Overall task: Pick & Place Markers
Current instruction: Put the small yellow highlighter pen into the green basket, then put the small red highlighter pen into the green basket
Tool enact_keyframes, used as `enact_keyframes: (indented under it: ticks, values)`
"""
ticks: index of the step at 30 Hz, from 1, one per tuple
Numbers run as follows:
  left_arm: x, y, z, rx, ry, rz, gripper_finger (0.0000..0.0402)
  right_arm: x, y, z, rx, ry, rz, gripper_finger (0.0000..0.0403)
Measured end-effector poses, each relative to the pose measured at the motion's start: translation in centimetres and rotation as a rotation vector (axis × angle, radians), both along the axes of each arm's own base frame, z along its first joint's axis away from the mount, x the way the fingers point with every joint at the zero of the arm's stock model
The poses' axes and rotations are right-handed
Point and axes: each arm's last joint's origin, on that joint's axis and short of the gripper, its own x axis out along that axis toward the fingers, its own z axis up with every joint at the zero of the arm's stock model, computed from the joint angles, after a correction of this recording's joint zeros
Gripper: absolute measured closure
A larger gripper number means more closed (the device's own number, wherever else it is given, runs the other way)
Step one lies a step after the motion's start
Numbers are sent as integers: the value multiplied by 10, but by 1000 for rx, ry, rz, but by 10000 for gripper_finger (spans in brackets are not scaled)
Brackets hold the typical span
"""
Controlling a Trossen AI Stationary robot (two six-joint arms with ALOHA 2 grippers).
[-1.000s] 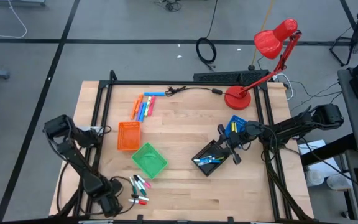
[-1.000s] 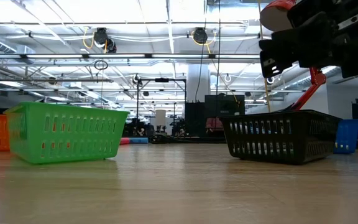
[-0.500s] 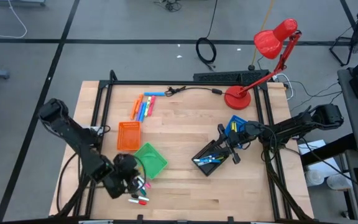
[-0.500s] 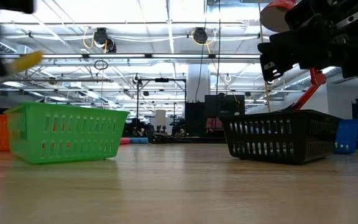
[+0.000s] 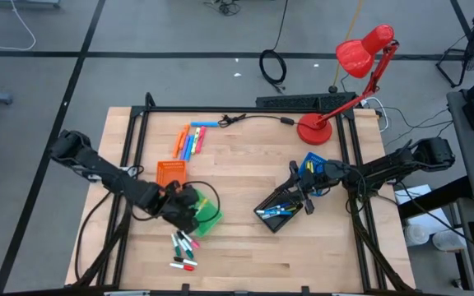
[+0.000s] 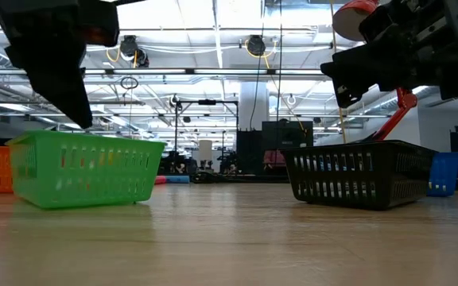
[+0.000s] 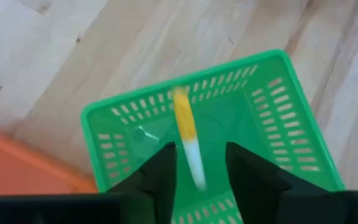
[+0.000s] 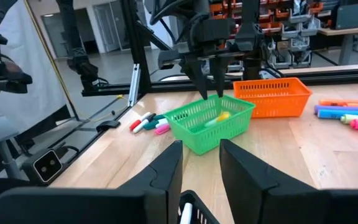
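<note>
**Left pincer over green tray, yellow marker inside**

High view: I have the left pincer (image 5: 189, 207) over the green tray (image 5: 208, 215), beside the orange tray (image 5: 169, 172). A cluster of short markers (image 5: 183, 249) lies loose on the surface (image 5: 237, 247) just beside it; the chunky orange and blue markers (image 5: 191, 140) lie well apart near the far edge. The right pincer (image 5: 305, 191) hangs over the black tray (image 5: 280, 207), which holds thin blue and green pens.

Low view: the left arm hangs above the green tray; a faint yellow shape shows through its slots.

Left wrist view: the yellow and white marker (image 7: 187, 137) appears between my spread fingers (image 7: 160, 171), untouched, over the tray floor. I judge the left pincer released.

Right wrist view: my right fingers stand apart, holding nothing.

Handling, as judged: the markers are light, stiff, smooth plastic barrels, liable to roll; take hold across mid-barrel.

No brand or writing is legible.
</note>
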Motion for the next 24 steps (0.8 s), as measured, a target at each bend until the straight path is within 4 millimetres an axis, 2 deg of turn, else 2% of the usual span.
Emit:
enact_keyframes:
  ticks: [4, 7, 13, 19, 24]
  values:
    - [1, 2, 0, -7, 22, -45, 226, 0, 0, 0, 0, 1, 0, 310]
    - [-2, 0, 3, -118, 63, -100, 212, 0, 0, 0, 0, 1, 0, 310]
    - [-14, -22, 3, -329, 143, -80, 204, 0, 0, 0, -17, -4, -3, 310]
    - [-31, -48, 2, -384, 134, 55, 220, 0, -2, 0, -50, -11, -57, 310]
    - [-45, -67, 2, -418, 49, 226, 237, 0, -1, 0, -60, -14, -47, 310]
